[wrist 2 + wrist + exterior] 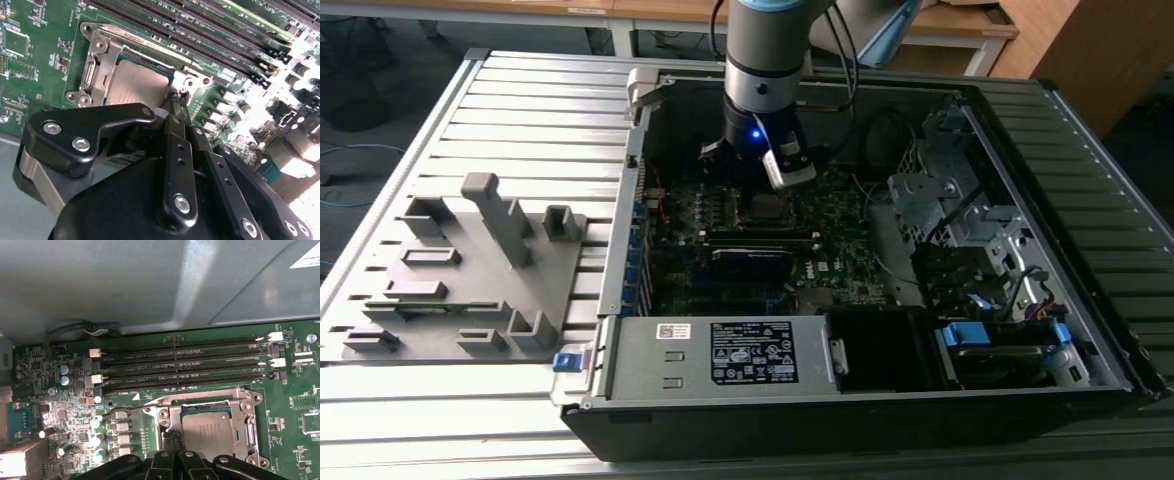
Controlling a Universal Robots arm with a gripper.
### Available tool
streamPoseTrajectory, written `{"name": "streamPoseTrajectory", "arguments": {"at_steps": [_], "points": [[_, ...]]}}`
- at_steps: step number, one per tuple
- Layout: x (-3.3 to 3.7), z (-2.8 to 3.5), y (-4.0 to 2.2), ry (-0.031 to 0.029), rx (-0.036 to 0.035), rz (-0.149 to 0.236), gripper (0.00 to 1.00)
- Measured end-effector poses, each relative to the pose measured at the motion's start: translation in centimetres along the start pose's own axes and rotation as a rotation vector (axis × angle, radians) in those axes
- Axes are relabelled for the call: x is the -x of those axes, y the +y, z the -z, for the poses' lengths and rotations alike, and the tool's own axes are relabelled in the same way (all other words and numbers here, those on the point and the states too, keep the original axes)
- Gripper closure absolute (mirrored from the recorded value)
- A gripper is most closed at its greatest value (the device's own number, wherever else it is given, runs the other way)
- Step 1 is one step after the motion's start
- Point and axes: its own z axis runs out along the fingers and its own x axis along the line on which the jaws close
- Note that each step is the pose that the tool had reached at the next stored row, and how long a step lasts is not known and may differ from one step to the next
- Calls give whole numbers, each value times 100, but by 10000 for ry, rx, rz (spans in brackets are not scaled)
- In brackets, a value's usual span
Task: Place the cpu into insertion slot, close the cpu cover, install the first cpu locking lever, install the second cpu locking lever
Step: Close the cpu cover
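— One arm (pixel 767 60) in the exterior view. It stands almost straight up and reaches down into the open computer case (pixel 854 435), with its wrist above the insertion slot (pixel 766 206) on the motherboard (pixel 847 235). A grey fixture tray (pixel 467 270) lies on the slatted table (pixel 534 100) at the exterior view's left, well apart from the arm.

— What does the second wrist view add?

— The close detail. The gripper (pixel 176 102) fills the foreground with black linkages, and its tip is down at the slot's edge, just beside one corner of the cpu (pixel 135 85). The cpu lies flat in the slot. The cpu cover (pixel 97 60) lies flat around it, with the dull silver top showing through its window.

— Is the gripper closed or parted?

— Closed, though I cannot tell whether it has hold of anything. The tip reads as one dark shape against the metal.

— And the first wrist view?

— It shows the long black memory slots (pixel 185 365) running beside the socket, empty. The chip sits just past the gripper's tip, inside the metal frame.
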Motion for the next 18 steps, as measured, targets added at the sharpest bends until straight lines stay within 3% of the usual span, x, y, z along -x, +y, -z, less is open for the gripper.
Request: {"name": "streamPoseTrajectory", "arguments": {"at_steps": [18], "points": [[0, -30, -1, 12, -5, 390, 89]]}}
